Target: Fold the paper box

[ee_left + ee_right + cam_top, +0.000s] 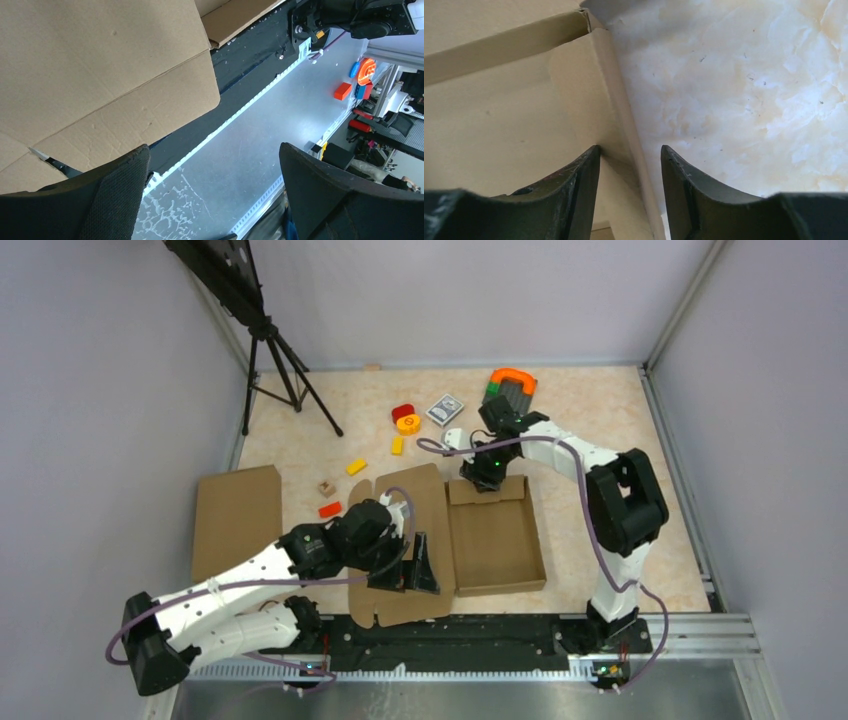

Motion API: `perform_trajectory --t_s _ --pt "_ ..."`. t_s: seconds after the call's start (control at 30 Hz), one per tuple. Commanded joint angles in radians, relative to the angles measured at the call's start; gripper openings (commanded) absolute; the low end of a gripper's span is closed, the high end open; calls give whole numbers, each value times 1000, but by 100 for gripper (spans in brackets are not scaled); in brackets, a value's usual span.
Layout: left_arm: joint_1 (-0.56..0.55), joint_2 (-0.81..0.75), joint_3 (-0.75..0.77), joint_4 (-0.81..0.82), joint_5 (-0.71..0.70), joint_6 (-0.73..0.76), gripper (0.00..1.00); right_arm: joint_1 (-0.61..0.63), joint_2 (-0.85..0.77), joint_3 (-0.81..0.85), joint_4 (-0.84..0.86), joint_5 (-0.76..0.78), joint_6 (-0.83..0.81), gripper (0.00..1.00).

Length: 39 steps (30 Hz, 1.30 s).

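Paper box [495,535], plain brown cardboard, shallow open tray, walls upright

**Top view:** even, diffuse overhead light fell on the pale surface [600,430]. A tripod [283,368] and both arms cast short, soft shadows.

**Left wrist view:** glare whitened a metal plate [250,145]. The left gripper [214,149] was dark and slightly soft along the lower edge.

**Right wrist view:** the right gripper [630,147] was slightly soft along the lower edge. The inner wall of the paper box [499,125] lay in shade, and the surface beside it was bright and sharp.
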Motion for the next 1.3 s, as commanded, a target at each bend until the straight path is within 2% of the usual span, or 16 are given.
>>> perform_trajectory --t_s 0.0,0.17,0.23,0.27,0.37,0.53,0.7,0.87,0.97,1.07,1.27 --pt "-4 1 24 41 12 12 99 23 9 -14 72 72 -33 45" --pt "-4 2 22 42 12 10 99 24 8 -19 75 94 -33 17" --pt "-4 5 21 38 5 8 99 19 -5 -26 75 117 -44 1" --pt "-4 5 22 37 3 8 99 13 -18 -37 72 121 -54 0" --pt "-4 5 19 37 3 7 99 -8 -77 -87 97 132 -55 0" --pt "-4 -7 12 53 -12 1 99 -53 -173 -147 139 96 66 0" --pt "-1 -27 14 69 -35 -21 99 -53 -289 -238 148 84 105 0" --pt "-1 -75 37 58 -80 -18 99 -58 -436 -291 252 25 170 0" --pt "-1 -120 50 51 -120 -15 99 -98 -482 -292 311 10 296 0" --pt "9 -137 77 24 -140 9 99 -126 -504 -296 350 78 468 0" --pt "95 -82 190 -81 -151 96 99 -127 -610 -414 380 134 742 0"
